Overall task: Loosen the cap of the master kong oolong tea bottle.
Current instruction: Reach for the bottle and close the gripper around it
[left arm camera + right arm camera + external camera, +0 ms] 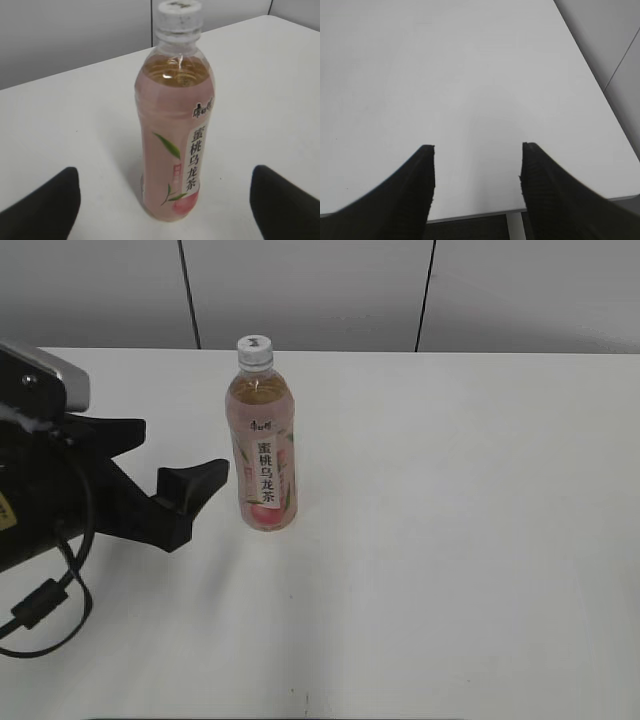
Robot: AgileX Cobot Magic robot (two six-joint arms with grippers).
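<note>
Though my left wrist view crops its cap [178,15] slightly, the master kong oolong tea bottle [262,440] stands upright on the white table [450,540]. Left of the bottle, my left gripper [165,475] reaches in low, fingers spread wide, touching nothing. My right gripper [477,165] hangs open, empty, bottle unseen.

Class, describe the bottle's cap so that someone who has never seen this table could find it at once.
Start from the white table, where the only standing item is a slim pink-labelled tea bottle, just right of the left gripper. At its very top sits the cap: small, round, white and ribbed, unlike the clear amber-pink body below.
</note>
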